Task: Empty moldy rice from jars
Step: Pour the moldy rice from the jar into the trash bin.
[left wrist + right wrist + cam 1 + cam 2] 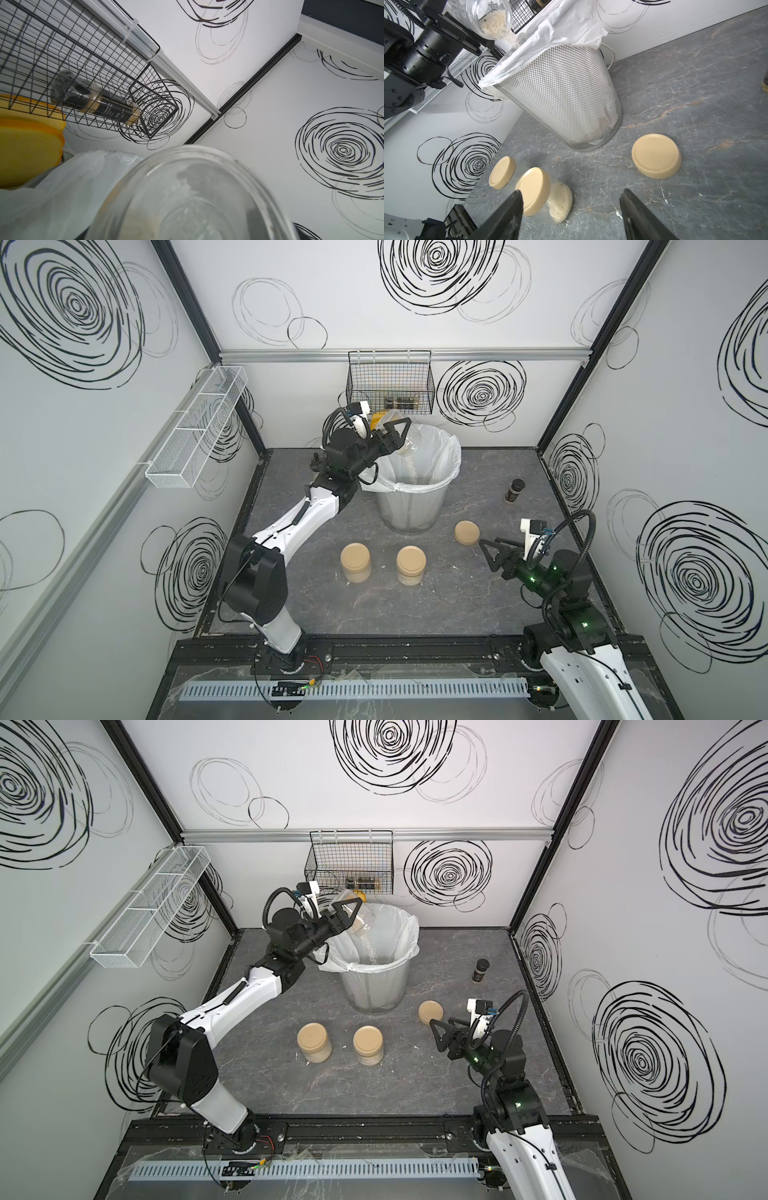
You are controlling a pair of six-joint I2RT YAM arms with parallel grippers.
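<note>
Grains of moldy rice [493, 21] slide from the held jar [477, 11] and fall in a thin stream into the mesh bin [409, 512], which stands toward 12 o'clock on the table [457, 605] with a white liner [446, 456] folded over its rim. We see the left claw [404, 436] clamped across that jar's wall above the bin's 10 o'clock edge; the jar's long axis is tipped, mouth down toward 4 o'clock and base raised toward the back wall, and a pale heap lies inside near the mouth. We judge the pour unfinished, so a steeper tip seems called for. At 6 and 7 o'clock from the bin the nearer capped jar [411, 566] and the farther capped jar [355, 563] stand upright, pale grains showing through their walls. The loose lid [467, 533] lies flat at 4 o'clock from the bin. The right claw [571, 192] hangs spread and empty just beyond that lid; the nearer capped jar sits at 9 o'clock from it, axis vertical, so we take the right arm as the closer one for it.
</note>
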